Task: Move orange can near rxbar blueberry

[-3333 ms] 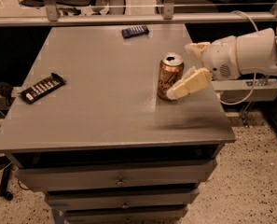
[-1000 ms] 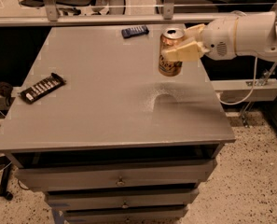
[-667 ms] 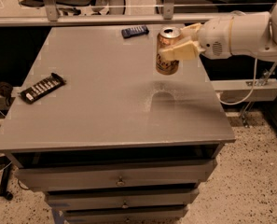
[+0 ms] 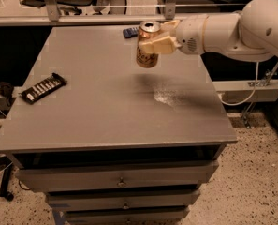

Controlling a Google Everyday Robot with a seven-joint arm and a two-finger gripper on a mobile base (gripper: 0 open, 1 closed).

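orange can (image 4: 146,59) upright, lifted off grey cabinet top (image 4: 106,121), over its middle. cream gripper (image 4: 153,40) reaching in from right, fingers clenched round can's middle. rxbar blueberry (image 4: 130,32) flat at far edge, just left of can. black bar (image 4: 43,88) well apart, near left edge.

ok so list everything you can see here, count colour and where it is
orange can: one, orange-gold with a silver top, held upright above the middle of the table
rxbar blueberry: one, dark blue, flat at the table's far edge, just left of the can in the picture
black bar: one, black with white blocks, flat near the table's left edge
table: one, grey
drawers: three fronts showing, grey, under the tabletop
arm: one, white, reaching in from the right
gripper: one, cream fingers, shut on the can over the table's middle
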